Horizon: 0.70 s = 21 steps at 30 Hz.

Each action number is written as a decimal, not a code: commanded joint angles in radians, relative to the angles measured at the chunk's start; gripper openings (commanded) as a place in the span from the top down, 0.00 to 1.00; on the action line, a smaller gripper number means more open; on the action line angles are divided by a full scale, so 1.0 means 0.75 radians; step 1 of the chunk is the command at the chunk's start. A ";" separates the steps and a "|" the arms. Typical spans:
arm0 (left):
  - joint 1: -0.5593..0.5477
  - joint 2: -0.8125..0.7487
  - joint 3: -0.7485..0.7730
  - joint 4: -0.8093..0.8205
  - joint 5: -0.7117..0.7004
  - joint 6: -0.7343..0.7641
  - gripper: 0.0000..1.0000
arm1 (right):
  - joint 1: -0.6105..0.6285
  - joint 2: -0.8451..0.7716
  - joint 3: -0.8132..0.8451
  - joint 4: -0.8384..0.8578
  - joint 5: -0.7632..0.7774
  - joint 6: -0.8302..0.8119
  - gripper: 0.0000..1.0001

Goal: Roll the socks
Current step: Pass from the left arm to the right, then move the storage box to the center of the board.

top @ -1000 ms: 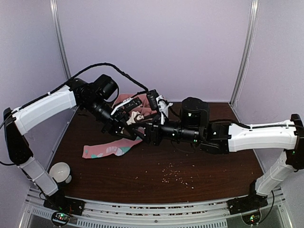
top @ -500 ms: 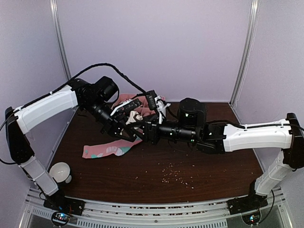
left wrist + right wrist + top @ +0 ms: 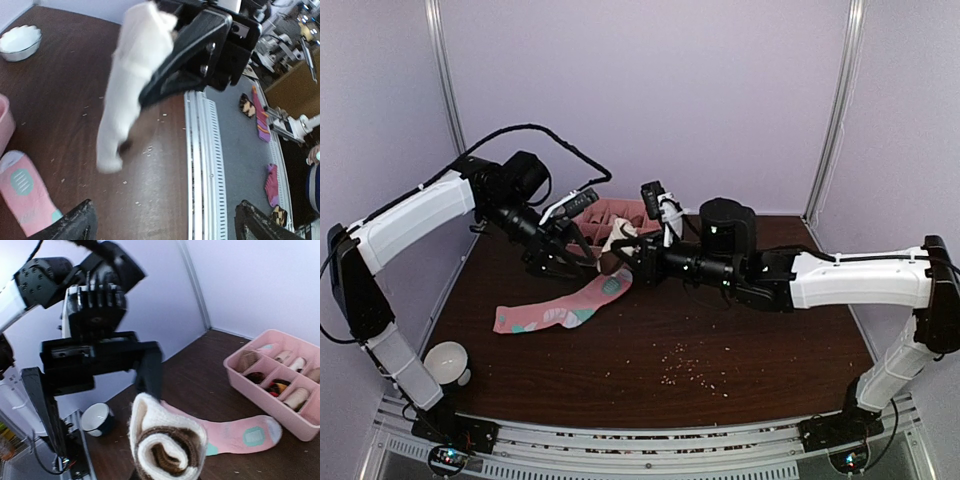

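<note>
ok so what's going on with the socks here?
The right claw holds the rolled cream-and-brown sock up off the table. The left claw stands wide open facing it, holding nothing. The pink sock lies flat and unrolled on the table, near the pink divided tray.

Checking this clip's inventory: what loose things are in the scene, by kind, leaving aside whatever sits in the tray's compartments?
socks: 2, the pink sock lying flat and the cream sock rolled up
divided tray: 1
bowl: 1
cup: 1
total: 5
</note>
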 commanded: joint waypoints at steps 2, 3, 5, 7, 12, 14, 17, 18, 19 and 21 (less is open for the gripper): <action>0.337 0.043 -0.015 0.022 -0.094 -0.048 0.02 | -0.211 0.021 0.151 -0.254 0.246 -0.139 1.00; 0.382 0.044 -0.041 0.021 -0.128 -0.034 0.02 | -0.253 0.064 0.199 -0.289 0.263 -0.160 1.00; 0.445 0.043 -0.113 0.005 -0.207 0.024 0.02 | -0.335 0.179 0.322 -0.349 0.267 -0.209 1.00; 0.483 0.040 -0.197 -0.008 -0.287 0.078 0.02 | -0.396 0.313 0.488 -0.404 0.279 -0.248 1.00; 0.556 0.008 -0.394 -0.016 -0.339 0.185 0.02 | -0.498 0.689 0.941 -0.538 0.223 -0.307 1.00; 0.582 0.003 -0.441 -0.013 -0.351 0.211 0.02 | -0.524 0.824 1.113 -0.595 0.213 -0.321 1.00; 0.611 0.003 -0.477 -0.015 -0.348 0.240 0.02 | -0.554 1.009 1.323 -0.631 0.207 -0.333 1.00; 0.619 0.004 -0.480 -0.017 -0.345 0.244 0.02 | -0.566 1.052 1.380 -0.639 0.200 -0.333 1.00; 0.624 0.004 -0.481 -0.020 -0.339 0.249 0.02 | -0.578 1.087 1.421 -0.642 0.195 -0.327 1.00; 0.629 0.005 -0.478 -0.030 -0.332 0.263 0.02 | -0.598 1.138 1.464 -0.632 0.199 -0.302 1.00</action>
